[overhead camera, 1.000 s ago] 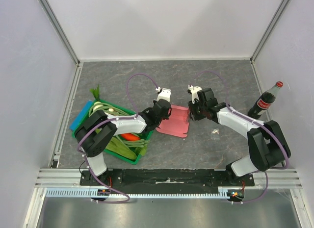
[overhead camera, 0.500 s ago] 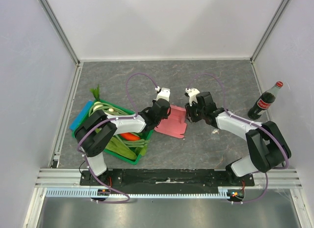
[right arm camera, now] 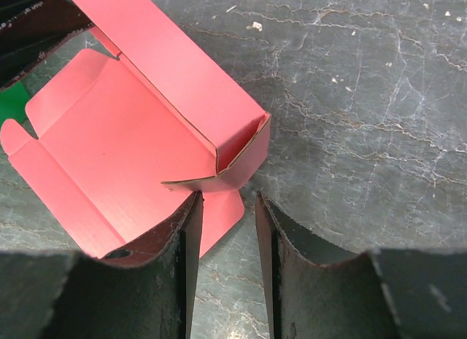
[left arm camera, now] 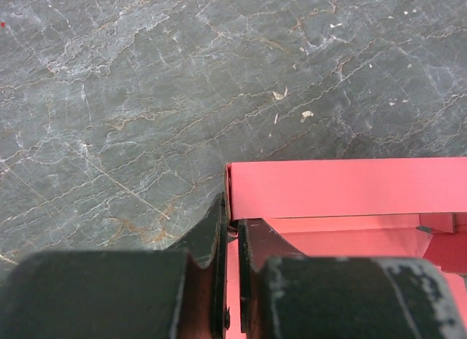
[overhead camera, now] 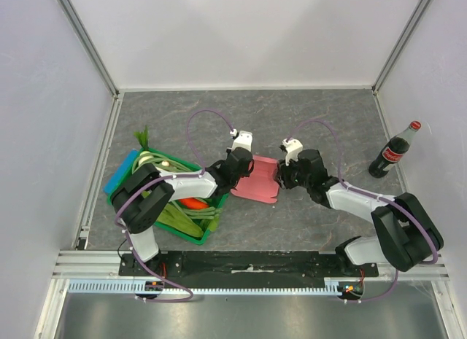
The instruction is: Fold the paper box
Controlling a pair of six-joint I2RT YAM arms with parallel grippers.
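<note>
The pink paper box [overhead camera: 260, 182] lies part-folded on the grey table between the two arms, its far wall raised. My left gripper [overhead camera: 239, 170] is shut on the box's left wall; in the left wrist view the wall's edge [left arm camera: 229, 208] stands pinched between the dark fingers [left arm camera: 252, 244]. My right gripper [overhead camera: 282, 180] is at the box's right side and is open. In the right wrist view the folded corner [right arm camera: 233, 160] sits just beyond its fingertips [right arm camera: 191, 208], and a small flap [right arm camera: 222, 215] lies flat between them, not gripped.
A green crate [overhead camera: 175, 208] of vegetables stands left of the box, under the left arm. A cola bottle [overhead camera: 394, 151] stands upright at the right wall. White walls and metal rails enclose the table [overhead camera: 292, 120].
My right gripper has moved slightly nearer and lower along the box's right side, and its jaws have widened a little. The left gripper has kept its hold without moving.
</note>
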